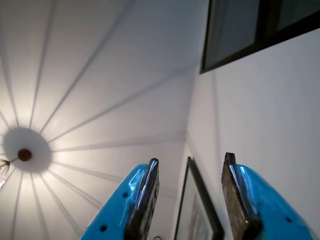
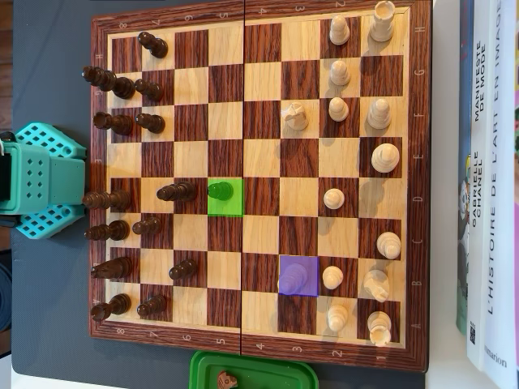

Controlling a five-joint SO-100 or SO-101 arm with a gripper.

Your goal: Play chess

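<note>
**Arm parked off-board, jaws apart, holding nothing**

While your wrist view points at the ceiling, the gripper (image 1: 190,167) shows two blue fingers (image 1: 122,205) with dark pads, spread with a clear gap between them and nothing in it. Past the tips you see only a white ceiling, a round lamp mount (image 1: 24,154) to the left of the fingers, a dark window frame (image 1: 260,30) above right, and a picture frame (image 1: 197,205) in the gap between them.

Overhead, you only get the teal arm base (image 2: 39,180), sitting just off the chessboard (image 2: 258,185) on the dark pieces' side; the fingers themselves are out of that view.

Board relative to the base:
- dark pieces (image 2: 122,121) fill the nearest ranks
- a green-tinted square (image 2: 225,197) with a pawn on it sits a few ranks out, roughly level with the base
- a purple-tinted square (image 2: 298,275) with a larger piece lies further out, toward the light pieces (image 2: 381,158) on the far side

Beyond the board's far edge you have books (image 2: 486,203). A green tray (image 2: 255,373) touches the board's bottom edge in that view, with one small brown piece in it.
</note>
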